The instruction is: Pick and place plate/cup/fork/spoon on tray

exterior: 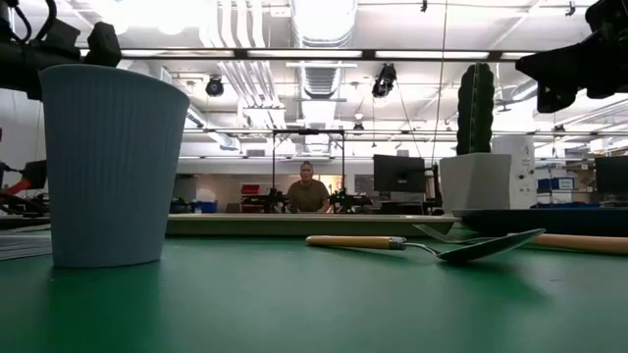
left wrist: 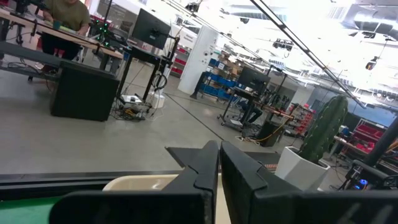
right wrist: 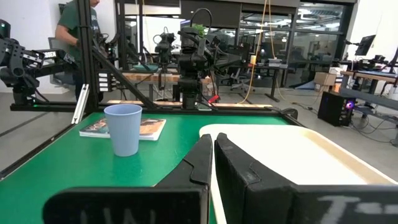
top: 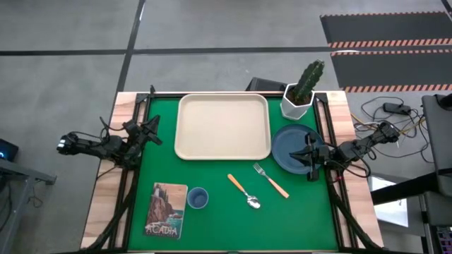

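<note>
The word "ACADIA" can be read on the cover of the book (top: 167, 209); no other text is readable.

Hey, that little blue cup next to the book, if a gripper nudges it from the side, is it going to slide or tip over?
The cup stands upright and looks taller than its base is wide, narrowing toward the bottom, so a high nudge would probably tip it. Its ribbed wall looks thin and likely light, so a low push may slide it across the green mat. Tipped, it would probably roll.
</note>
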